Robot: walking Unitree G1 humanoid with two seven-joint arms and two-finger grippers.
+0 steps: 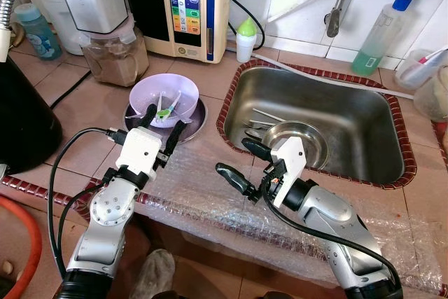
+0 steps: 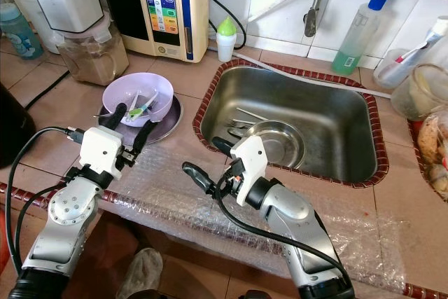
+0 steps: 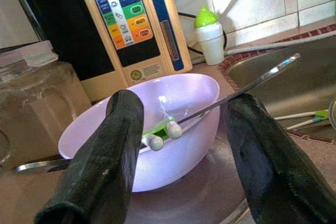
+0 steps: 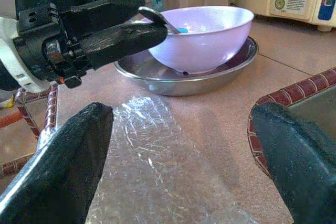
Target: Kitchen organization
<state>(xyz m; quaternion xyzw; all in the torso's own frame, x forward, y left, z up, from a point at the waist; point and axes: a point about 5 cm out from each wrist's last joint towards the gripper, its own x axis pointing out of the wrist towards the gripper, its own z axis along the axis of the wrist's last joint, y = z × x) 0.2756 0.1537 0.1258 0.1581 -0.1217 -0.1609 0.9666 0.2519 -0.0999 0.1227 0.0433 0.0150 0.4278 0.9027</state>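
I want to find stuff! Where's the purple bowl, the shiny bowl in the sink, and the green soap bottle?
purple bowl (image 1: pixel 183 93), left eye view, far inner wall.
shiny bowl (image 1: pixel 309 139), left eye view, its inside.
green soap bottle (image 1: pixel 376 38), left eye view, its body.

The left pincer (image 3: pixel 186 166), fingers spread, frames a lilac bowl (image 3: pixel 105 129) holding a spoon (image 3: pixel 236 90) on a steel plate (image 3: pixel 199 192).

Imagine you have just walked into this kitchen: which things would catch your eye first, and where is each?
A lilac bowl holding utensils sits in a steel dish on the tiled counter, left of the sink. The left tool, open, hovers at the bowl's near rim. The right tool, also open, hangs over the bubble wrap on the counter's front edge, by the sink's near corner, where a steel bowl and cutlery lie.
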